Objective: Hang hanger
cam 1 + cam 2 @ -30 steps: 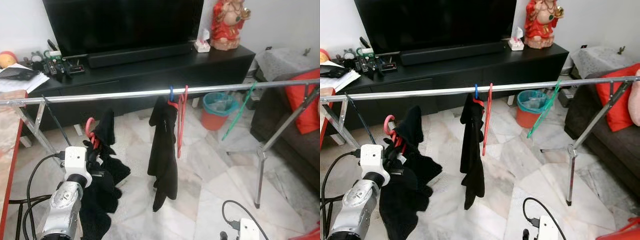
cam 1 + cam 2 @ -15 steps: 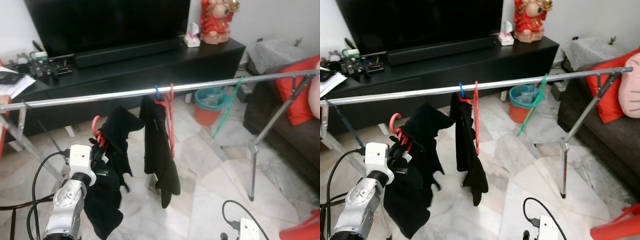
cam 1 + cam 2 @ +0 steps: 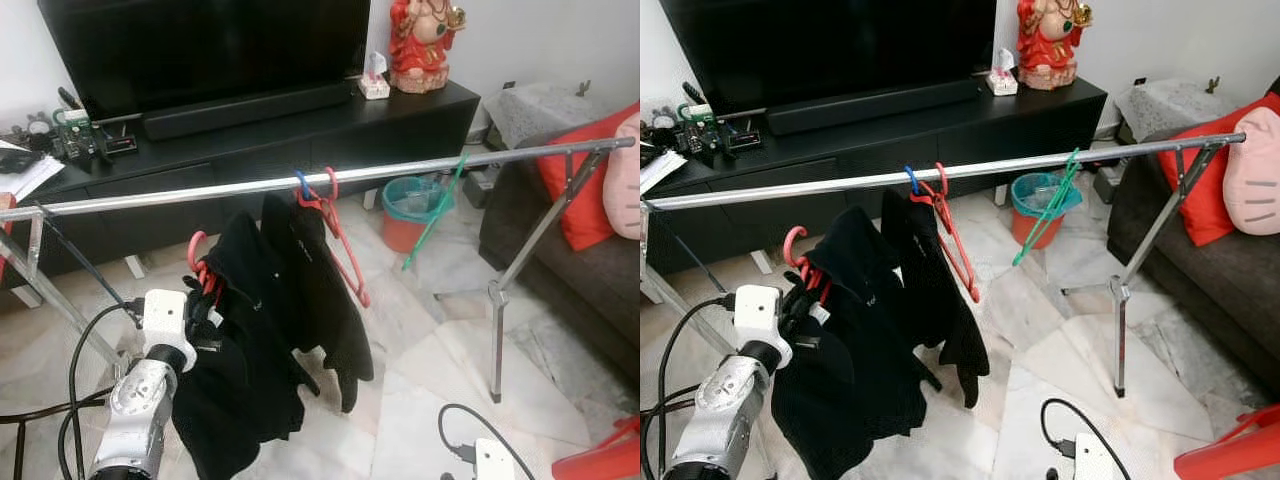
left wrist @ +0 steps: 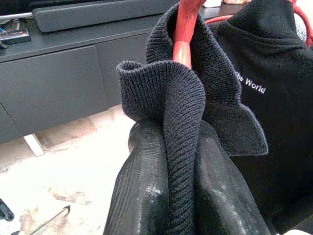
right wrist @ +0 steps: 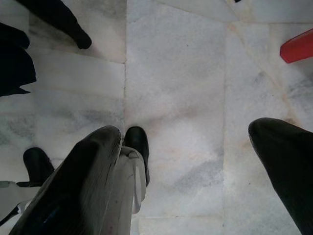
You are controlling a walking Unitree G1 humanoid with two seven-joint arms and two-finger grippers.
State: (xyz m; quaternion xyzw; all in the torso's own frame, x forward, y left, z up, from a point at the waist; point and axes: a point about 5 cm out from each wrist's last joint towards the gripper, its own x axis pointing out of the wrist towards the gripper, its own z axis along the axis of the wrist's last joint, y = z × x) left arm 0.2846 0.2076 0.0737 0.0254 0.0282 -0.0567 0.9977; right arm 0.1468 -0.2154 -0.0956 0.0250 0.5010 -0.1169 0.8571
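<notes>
1. Two arms are in play: the left arm reaches up and forward toward the rail [image 3: 200,190], its left gripper [image 3: 205,310] raised just below that rail.
2. Its fingers [image 4: 146,196] are closed on a red hanger [image 3: 200,265] wrapped in a black garment [image 3: 245,380]; the knit collar is pinched between them, seen in the left wrist view.
3. The hanger's hook sits below the rail, not yet over it, and beside a second black garment [image 3: 325,300] that hangs from the rail.
4. An empty red hanger [image 3: 345,250] and a green hanger [image 3: 435,215] hang farther along the rail.
5. The right gripper [image 5: 186,161] hangs low, well below the rail, pointing down at the marble floor [image 5: 186,73], fingers spread apart.
</notes>
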